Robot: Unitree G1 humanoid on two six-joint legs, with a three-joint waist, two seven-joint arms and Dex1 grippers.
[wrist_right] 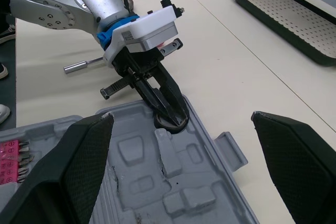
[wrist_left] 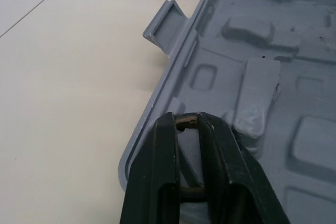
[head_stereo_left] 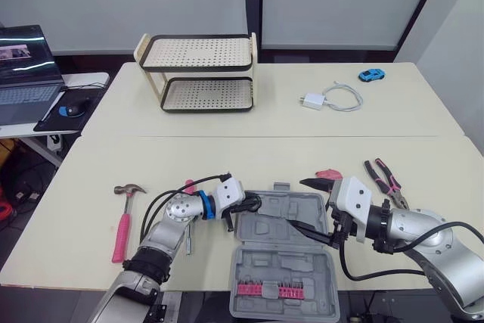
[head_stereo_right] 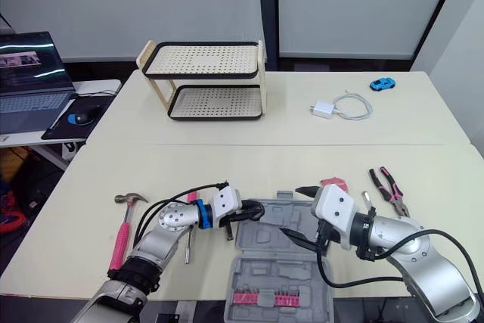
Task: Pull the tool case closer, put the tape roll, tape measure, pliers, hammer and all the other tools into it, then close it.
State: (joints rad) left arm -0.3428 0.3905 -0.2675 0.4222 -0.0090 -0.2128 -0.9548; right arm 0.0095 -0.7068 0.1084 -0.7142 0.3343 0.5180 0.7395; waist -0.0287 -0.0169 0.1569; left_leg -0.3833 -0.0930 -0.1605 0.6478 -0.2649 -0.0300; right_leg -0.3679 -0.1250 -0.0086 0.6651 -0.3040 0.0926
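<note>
Pull the tool case (head_stereo_left: 276,225) toward you low and straight, so the thin rim cannot slip free; your left end effector (head_stereo_left: 243,206) is clamped together on that ring, with the open case on the tabletop (head_stereo_left: 91,164) beyond its tips; your right end effector (head_stereo_left: 297,203) is spread wide just above the case, holding nothing.

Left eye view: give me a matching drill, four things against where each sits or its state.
1 hammer
2 pliers
3 blue toy car
4 right gripper

A lying left of the tool case
B open, over the case
C lying right of the case
D far side, near the white charger

Pairs: 1-A, 2-C, 3-D, 4-B
</note>
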